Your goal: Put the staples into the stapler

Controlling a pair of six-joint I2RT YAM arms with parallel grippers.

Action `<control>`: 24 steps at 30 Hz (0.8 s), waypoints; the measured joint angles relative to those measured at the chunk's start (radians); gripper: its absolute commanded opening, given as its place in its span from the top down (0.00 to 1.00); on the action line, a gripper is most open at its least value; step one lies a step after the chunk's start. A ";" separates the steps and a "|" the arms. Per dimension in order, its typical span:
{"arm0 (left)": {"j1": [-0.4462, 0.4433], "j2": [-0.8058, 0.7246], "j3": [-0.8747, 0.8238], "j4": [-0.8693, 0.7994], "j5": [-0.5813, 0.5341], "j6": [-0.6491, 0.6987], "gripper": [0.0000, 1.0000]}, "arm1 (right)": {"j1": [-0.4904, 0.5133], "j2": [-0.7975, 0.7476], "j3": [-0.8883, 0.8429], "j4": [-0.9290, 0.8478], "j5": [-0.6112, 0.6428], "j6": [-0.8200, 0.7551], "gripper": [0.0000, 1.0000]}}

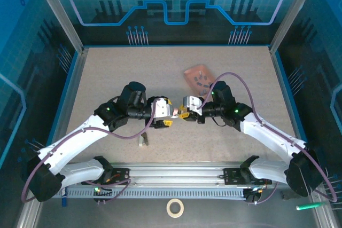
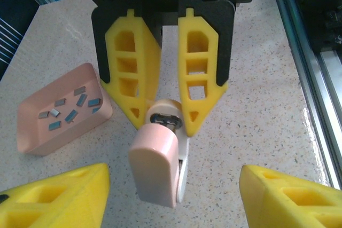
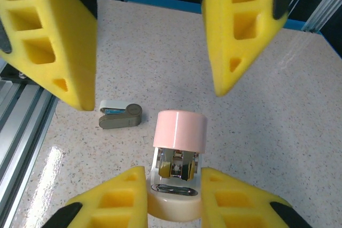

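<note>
The stapler (image 3: 180, 128) has a pink top and a cream-white base, with shiny metal inside. It hangs above the table between the two arms (image 1: 175, 111). My right gripper (image 3: 172, 173) is shut on its cream base, and from the left wrist its yellow fingers (image 2: 133, 62) pinch that end. My left gripper (image 2: 175, 172) is open, one finger either side of the pink top (image 2: 155, 169) with a gap on both sides. The staples (image 2: 69, 108) are small dark-grey strips lying in a pink tray (image 2: 32, 132), seen from above at back right (image 1: 197, 77).
A small grey and white clip-like object (image 3: 120, 116) lies on the speckled table near the left arm (image 1: 143, 141). A metal rail (image 1: 176, 174) runs along the near edge. A tape roll (image 1: 175, 207) and a green pen (image 1: 310, 205) lie beyond it.
</note>
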 measured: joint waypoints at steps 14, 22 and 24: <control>0.000 0.012 0.000 0.019 0.012 0.000 0.52 | 0.031 0.006 0.048 -0.046 0.027 -0.047 0.95; -0.001 0.046 0.000 0.023 0.027 -0.001 0.56 | 0.044 0.006 0.080 -0.069 0.028 -0.066 0.95; 0.000 0.050 0.000 0.024 0.029 -0.001 0.57 | 0.045 0.006 0.080 -0.076 0.028 -0.070 0.95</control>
